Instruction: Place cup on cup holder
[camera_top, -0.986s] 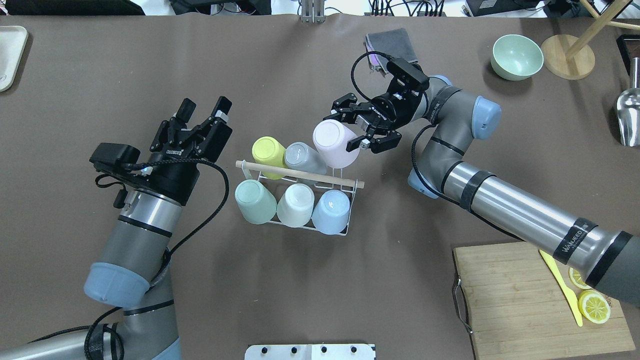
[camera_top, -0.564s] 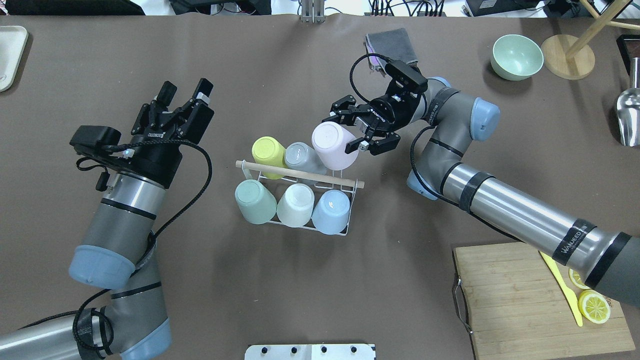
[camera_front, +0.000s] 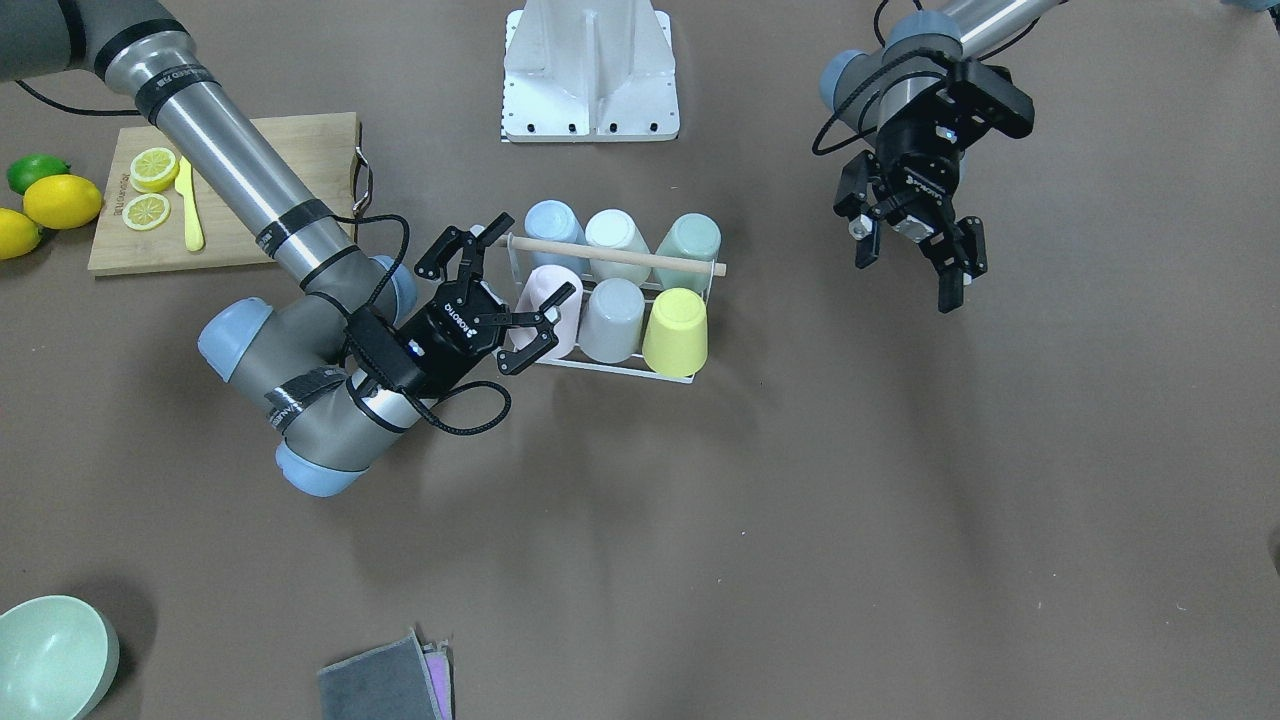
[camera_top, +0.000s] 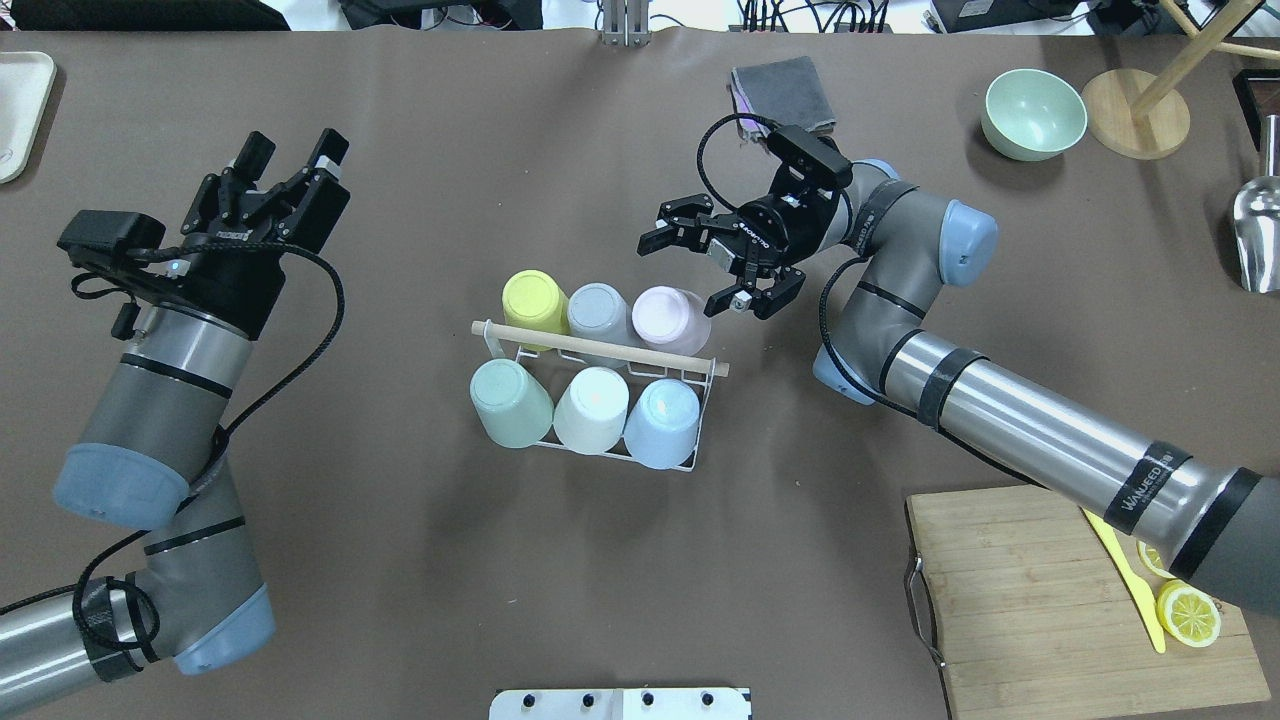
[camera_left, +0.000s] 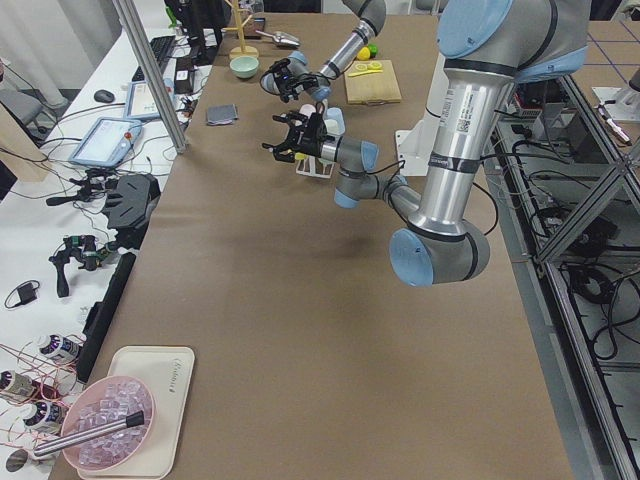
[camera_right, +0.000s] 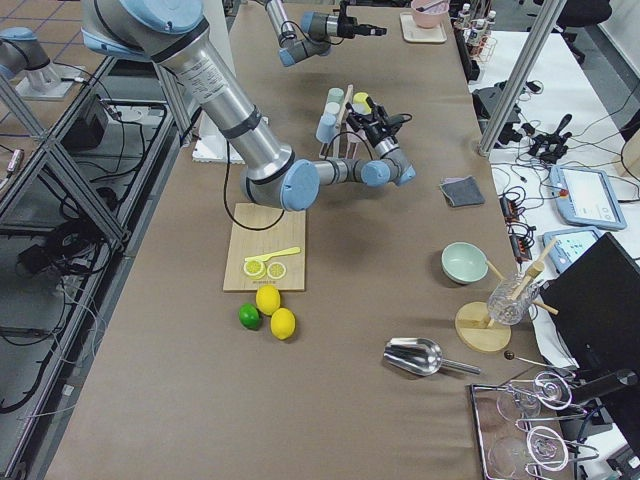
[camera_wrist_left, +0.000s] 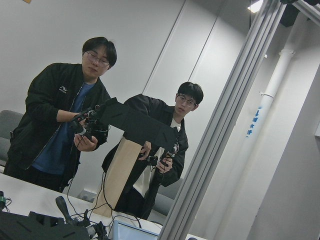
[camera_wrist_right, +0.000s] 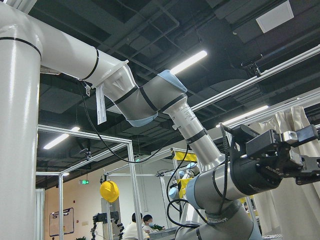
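On the brown desk (camera_top: 500, 580), nearest the robot, a bamboo cutting board (camera_top: 1030, 600) carries a yellow plastic knife (camera_top: 1125, 565) and a lemon slice (camera_top: 1188, 612). Farther in stands the white wire cup holder with a light wooden rod handle (camera_top: 600, 349). All six places are filled with upturned cups. A mint green cup (camera_top: 510, 402), a cream cup (camera_top: 592, 408) and a pale blue cup (camera_top: 662, 420) fill its near row, and a yellow cup (camera_top: 535, 305), a grey cup (camera_top: 597, 312) and a pale pink cup (camera_top: 670, 315) fill the far row. Just beyond the pink cup hangs the right end effector (camera_top: 682, 273), spread wide and empty. Whether a fingertip touches the cup cannot be told. The left end effector (camera_top: 297, 145) hovers well apart, also released and empty. Farthest lie a folded grey cloth (camera_top: 785, 90) and a mint green bowl (camera_top: 1033, 113).
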